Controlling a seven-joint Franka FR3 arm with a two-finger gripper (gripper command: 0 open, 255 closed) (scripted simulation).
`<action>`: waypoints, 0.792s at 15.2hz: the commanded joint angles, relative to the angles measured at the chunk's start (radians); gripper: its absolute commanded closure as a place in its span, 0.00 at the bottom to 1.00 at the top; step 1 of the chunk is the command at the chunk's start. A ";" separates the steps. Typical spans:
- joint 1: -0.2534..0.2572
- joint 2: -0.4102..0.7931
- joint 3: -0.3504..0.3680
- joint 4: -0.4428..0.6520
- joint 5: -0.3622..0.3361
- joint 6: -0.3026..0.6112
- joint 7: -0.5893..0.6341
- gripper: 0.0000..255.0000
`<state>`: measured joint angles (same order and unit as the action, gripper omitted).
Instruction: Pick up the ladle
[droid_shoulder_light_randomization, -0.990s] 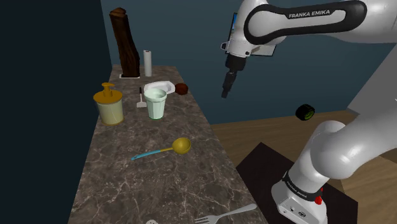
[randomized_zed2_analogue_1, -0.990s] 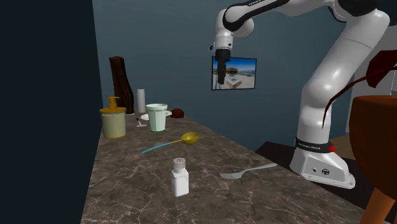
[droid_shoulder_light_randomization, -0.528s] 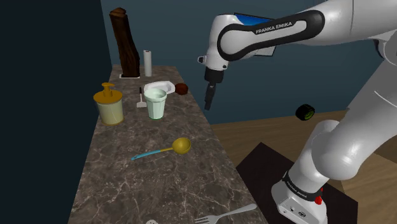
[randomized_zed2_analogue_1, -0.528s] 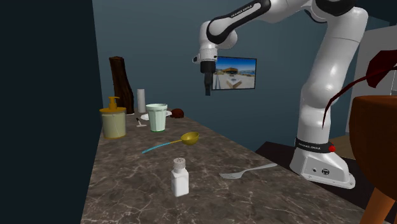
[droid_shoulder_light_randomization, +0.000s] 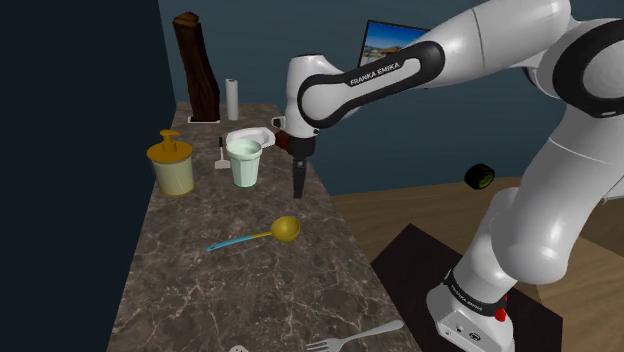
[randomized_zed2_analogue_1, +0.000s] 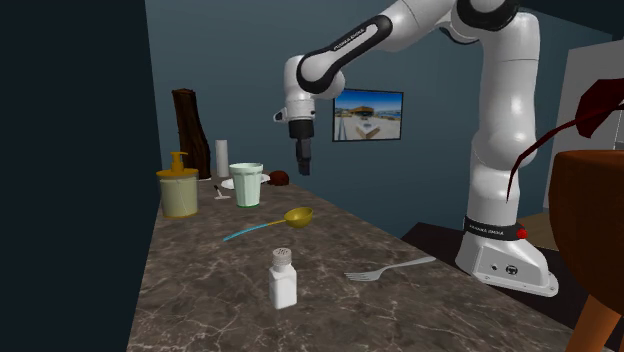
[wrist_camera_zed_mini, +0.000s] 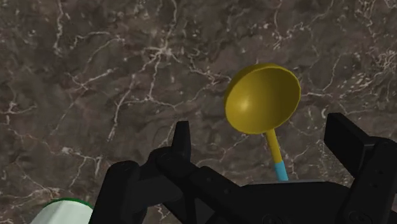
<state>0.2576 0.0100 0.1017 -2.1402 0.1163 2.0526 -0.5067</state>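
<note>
1. Ladle (droid_shoulder_light_randomization: 284, 230) (randomized_zed2_analogue_1: 297, 215) (wrist_camera_zed_mini: 262, 98) lies flat on the dark marbled counter (droid_shoulder_light_randomization: 250, 295) (randomized_zed2_analogue_1: 200, 300) (wrist_camera_zed_mini: 95, 63), the biggest thing you have in front of you. It sits about mid-counter, toward the edge on the shoulder view's right.
2. White arm (droid_shoulder_light_randomization: 370, 75) (randomized_zed2_analogue_1: 500, 110) arches over from the shoulder view's right, and its wrist points straight down over the counter.
3. Tall dark brown block (droid_shoulder_light_randomization: 197, 65) (randomized_zed2_analogue_1: 188, 120) stands at the far end of the counter, with a slim white cylinder (droid_shoulder_light_randomization: 232, 100) (randomized_zed2_analogue_1: 221, 158) just beside it.
4. Yellow pump dispenser (droid_shoulder_light_randomization: 171, 165) (randomized_zed2_analogue_1: 179, 190) stands upright on the side of the counter toward the dark wall, well apart from the ladle.
5. Pale green cup (droid_shoulder_light_randomization: 244, 162) (randomized_zed2_analogue_1: 246, 184) (wrist_camera_zed_mini: 57, 213) stands upright beside the dispenser, between the far-end things and the ladle.
6. Ladle details: yellow bowl facing up, thin handle going yellow to light blue. The bowl points toward the counter edge, and the handle runs toward the shoulder view's left. Nothing touches it.
7. Your gripper (droid_shoulder_light_randomization: 298, 190) (randomized_zed2_analogue_1: 303, 165) (wrist_camera_zed_mini: 259, 124) hangs above the counter, clear of it, over the spot between the cup and the ladle's bowl. The fingers are spread wide with nothing pinched. In the wrist view the bowl and the top of the handle lie between the two fingertips, down on the counter.
8. Silver fork (droid_shoulder_light_randomization: 355, 337) (randomized_zed2_analogue_1: 390, 267) lies flat near the close end of the counter, well apart from the ladle.
9. White shaker (randomized_zed2_analogue_1: 283, 278) stands upright on the near part of the counter, nearer the second exterior camera than the ladle.
</note>
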 joint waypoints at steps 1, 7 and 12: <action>0.017 0.065 0.016 0.030 -0.007 0.023 -0.020 0.00; 0.070 0.250 0.063 0.137 -0.044 0.063 -0.063 0.00; 0.099 0.350 0.081 0.183 -0.069 0.097 -0.081 0.00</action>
<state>0.3534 0.3443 0.1812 -1.9616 0.0505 2.1401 -0.5864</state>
